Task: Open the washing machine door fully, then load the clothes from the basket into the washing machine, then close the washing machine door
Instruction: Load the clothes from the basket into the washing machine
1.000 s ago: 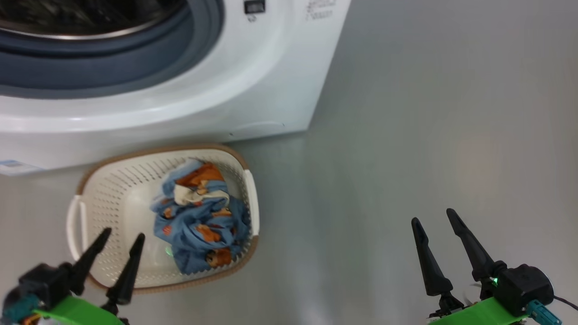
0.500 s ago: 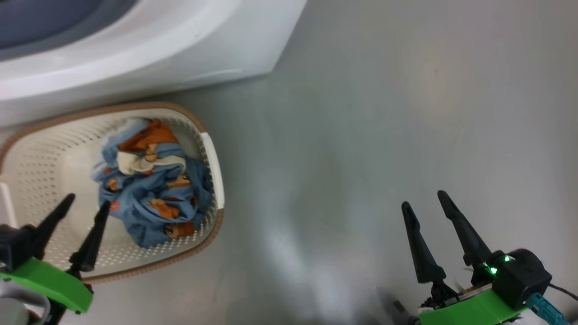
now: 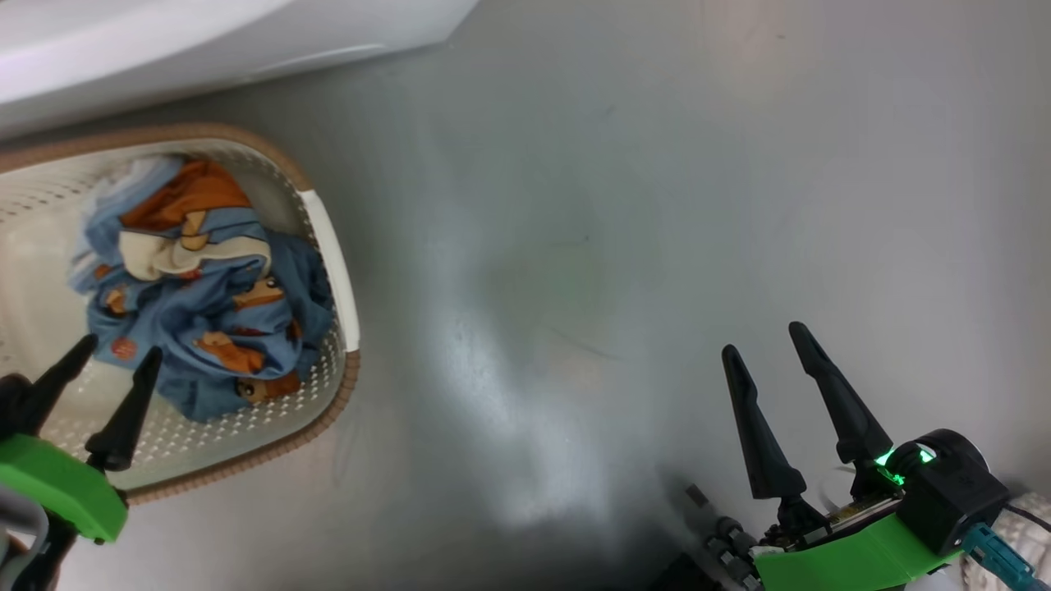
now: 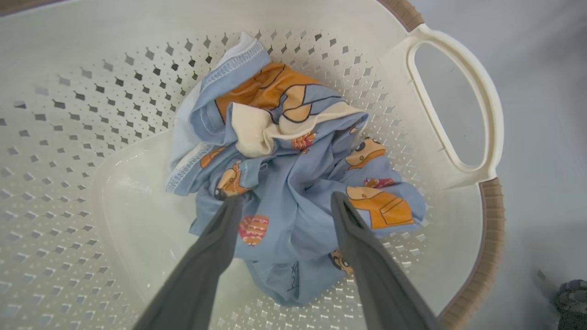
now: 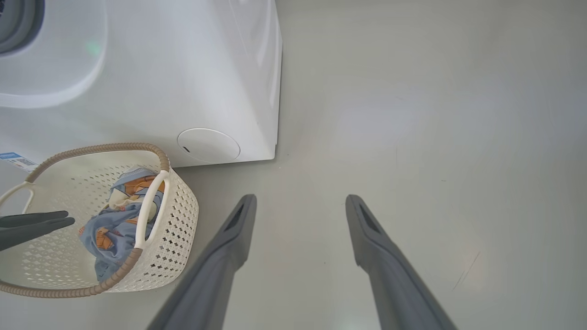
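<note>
Now we hang our left gripper [image 4: 285,197], jaws apart, over the clothes [image 4: 293,174] bunched in the basket [image 4: 493,238] beside the washer [image 5: 183,68]. Our right gripper [image 3: 762,337], jaws also apart, hovers over the floor [image 3: 575,205]. A shallow pinch may catch one fold and drop the rest.

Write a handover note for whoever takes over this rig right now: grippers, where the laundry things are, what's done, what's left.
Left gripper: open, poised over the clothes, gripping nothing.
Right gripper: open, empty, above bare floor.
Clothes lie bundled in the basket, on the floor before the washing machine.
Done: door seemingly open, since the gasket is exposed; how wide, cannot tell.
Left: grasp clothes, load them into the machine, close door.
</note>
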`<state>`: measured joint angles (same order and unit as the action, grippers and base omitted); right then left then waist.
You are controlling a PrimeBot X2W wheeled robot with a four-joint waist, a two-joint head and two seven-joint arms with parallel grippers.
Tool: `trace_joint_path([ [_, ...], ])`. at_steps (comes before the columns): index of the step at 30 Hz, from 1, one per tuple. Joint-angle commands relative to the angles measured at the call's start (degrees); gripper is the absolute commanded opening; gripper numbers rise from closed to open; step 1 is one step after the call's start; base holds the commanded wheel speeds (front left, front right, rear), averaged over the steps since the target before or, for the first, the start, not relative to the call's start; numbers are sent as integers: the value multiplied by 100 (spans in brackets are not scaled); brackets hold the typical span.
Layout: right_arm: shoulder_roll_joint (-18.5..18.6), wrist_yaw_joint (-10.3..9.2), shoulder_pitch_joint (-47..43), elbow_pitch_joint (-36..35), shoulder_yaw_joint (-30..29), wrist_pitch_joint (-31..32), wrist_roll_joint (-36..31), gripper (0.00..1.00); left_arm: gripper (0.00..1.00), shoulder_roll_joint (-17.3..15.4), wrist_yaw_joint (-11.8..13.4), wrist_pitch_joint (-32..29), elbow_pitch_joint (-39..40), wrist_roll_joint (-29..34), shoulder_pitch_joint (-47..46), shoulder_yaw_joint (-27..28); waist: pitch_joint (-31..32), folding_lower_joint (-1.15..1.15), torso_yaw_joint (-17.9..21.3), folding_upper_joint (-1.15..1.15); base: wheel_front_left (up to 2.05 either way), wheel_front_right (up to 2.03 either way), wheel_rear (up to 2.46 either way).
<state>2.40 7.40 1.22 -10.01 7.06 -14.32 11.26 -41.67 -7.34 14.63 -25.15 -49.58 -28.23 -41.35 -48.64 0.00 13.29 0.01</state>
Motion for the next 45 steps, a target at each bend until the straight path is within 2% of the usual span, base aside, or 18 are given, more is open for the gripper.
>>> trace_joint_path([
  [1,48,9,-105,-128,158,-68,60,100,100,-295,-14,37,-31,-73,-51,96,-141,0,112,-1,0,0,0],
  [14,48,9,-195,-194,325,-68,164,100,100,-530,-14,-25,-797,-902,-943,-974,-492,0,343,-1,0,0,0],
  [18,48,9,-224,-215,362,-68,213,100,100,-483,-14,-126,-1135,-1020,-1278,-1165,-591,0,394,-1,0,0,0],
  [28,48,9,-226,-182,450,-68,297,100,100,-200,-14,-827,-1356,-2029,-1754,-1309,-731,0,408,-1,0,0,0],
  [29,48,9,-213,-168,453,-68,301,100,36,-193,-14,-871,-1354,-2038,-1799,-1353,-729,0,407,-1,0,0,0],
  [30,48,9,-201,-154,448,-68,307,100,0,-182,-14,-873,-1340,-2026,-1848,-1396,-722,0,398,-1,0,0,0],
  [35,48,9,-113,-86,421,-68,324,100,0,-63,-14,-810,-1285,-2209,-1907,-1487,-575,0,329,-1,0,0,0],
  [45,48,9,33,75,267,-68,301,100,0,-2,-14,-164,-1113,-2331,-1607,-1650,55,0,95,-1,0,0,0],
])
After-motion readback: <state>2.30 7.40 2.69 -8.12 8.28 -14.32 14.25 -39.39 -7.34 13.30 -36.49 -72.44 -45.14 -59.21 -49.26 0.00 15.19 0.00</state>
